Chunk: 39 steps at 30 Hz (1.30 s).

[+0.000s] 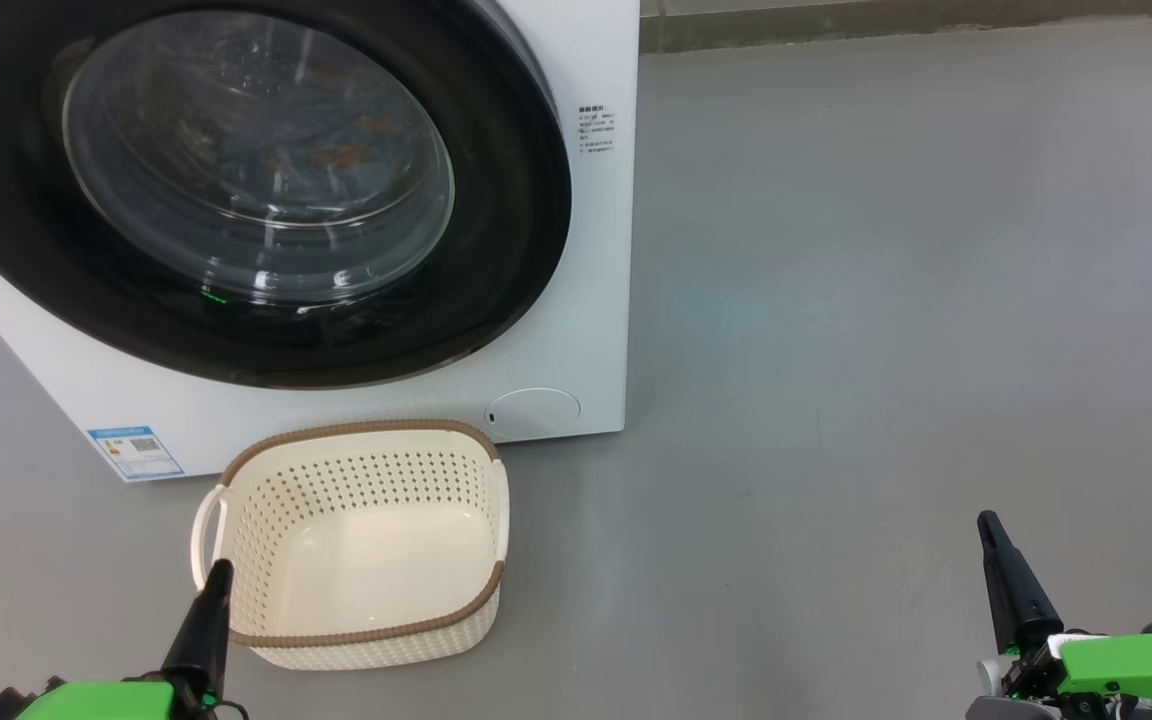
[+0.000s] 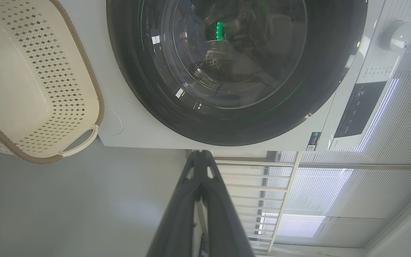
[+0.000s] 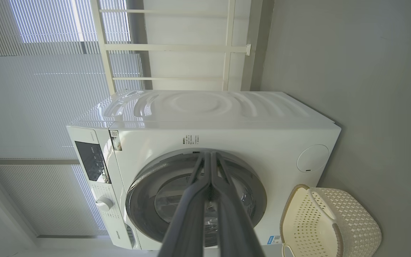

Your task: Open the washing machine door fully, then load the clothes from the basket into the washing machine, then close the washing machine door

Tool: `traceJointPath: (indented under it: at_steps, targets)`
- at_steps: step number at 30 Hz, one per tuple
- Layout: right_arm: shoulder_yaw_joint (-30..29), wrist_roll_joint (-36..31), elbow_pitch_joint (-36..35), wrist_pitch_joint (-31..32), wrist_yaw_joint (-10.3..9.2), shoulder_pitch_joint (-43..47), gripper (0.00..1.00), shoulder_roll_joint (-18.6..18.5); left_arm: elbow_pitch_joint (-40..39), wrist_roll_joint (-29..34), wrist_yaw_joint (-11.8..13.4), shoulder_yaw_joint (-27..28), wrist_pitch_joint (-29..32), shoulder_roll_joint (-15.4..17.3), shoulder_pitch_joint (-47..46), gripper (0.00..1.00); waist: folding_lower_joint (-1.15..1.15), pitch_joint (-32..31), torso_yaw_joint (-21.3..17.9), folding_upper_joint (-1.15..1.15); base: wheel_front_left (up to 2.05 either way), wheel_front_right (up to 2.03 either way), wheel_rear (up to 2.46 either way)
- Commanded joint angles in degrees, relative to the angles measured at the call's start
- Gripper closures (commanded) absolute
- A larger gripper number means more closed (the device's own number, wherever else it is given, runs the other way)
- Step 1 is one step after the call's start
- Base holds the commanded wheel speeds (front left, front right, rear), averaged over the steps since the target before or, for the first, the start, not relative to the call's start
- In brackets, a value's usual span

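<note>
Since the washing machine door (image 1: 236,190) sits shut on the washing machine (image 1: 586,300), with the clothes (image 1: 336,155) behind its glass and the basket (image 1: 366,428) bare just before it, I judge all 3 steps done. My left gripper (image 1: 219,575) and right gripper (image 1: 988,525), both clenched on nothing, need only rest. My right wrist view adds the control panel (image 3: 91,162).

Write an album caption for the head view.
Closed washing machine door, clothes dimly visible behind its glass, basket empty on the floor, left gripper and right gripper shut below.
</note>
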Motion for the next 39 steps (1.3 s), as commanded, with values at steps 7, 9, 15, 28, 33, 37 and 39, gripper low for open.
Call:
traceJointPath:
  at_steps: [7, 9, 15, 28, 33, 37, 39]
  targets:
    - [1.3, 0.2, -1.4, 0.4, -0.06, -2.3, 1.0, -0.7, -1.0, -0.4, -0.2, 1.7, 0.4, 0.7, -2.3, 1.0, 0.0, 0.0, 0.0, 0.0, 0.0, 0.0, 0.0]
    - [1.3, 0.2, -1.4, 0.4, -0.06, -2.3, 1.0, -0.7, -1.0, -0.4, -0.2, 1.7, 0.4, 0.7, -2.3, 1.0, 0.0, 0.0, 0.0, 0.0, 0.0, 0.0, 0.0]
    - [1.3, 0.2, -1.4, 0.4, -0.06, -2.3, 1.0, -0.7, -1.0, -0.4, -0.2, 1.7, 0.4, 0.7, -2.3, 1.0, 0.0, 0.0, 0.0, 0.0, 0.0, 0.0, 0.0]
    - [1.3, 0.2, -1.4, 0.4, -0.06, -2.3, 1.0, -0.7, -1.0, -0.4, -0.2, 1.7, 0.4, 0.7, -2.3, 1.0, 0.0, 0.0, 0.0, 0.0, 0.0, 0.0, 0.0]
    - [1.3, 0.2, -1.4, 0.4, -0.06, -2.3, 1.0, -0.7, -1.0, -0.4, -0.2, 1.7, 0.4, 0.7, -2.3, 1.0, 0.0, 0.0, 0.0, 0.0, 0.0, 0.0, 0.0]
    - [1.3, 0.2, -1.4, 0.4, -0.06, -2.3, 1.0, -0.7, -1.0, -0.4, -0.2, 1.7, 0.4, 0.7, -2.3, 1.0, 0.0, 0.0, 0.0, 0.0, 0.0, 0.0, 0.0]
    - [1.3, 0.2, -1.4, 0.4, -0.06, -2.3, 1.0, -0.7, -1.0, -0.4, -0.2, 1.7, 0.3, 0.7, -2.3, 1.0, 0.0, 0.0, 0.0, 0.0, 0.0, 0.0, 0.0]
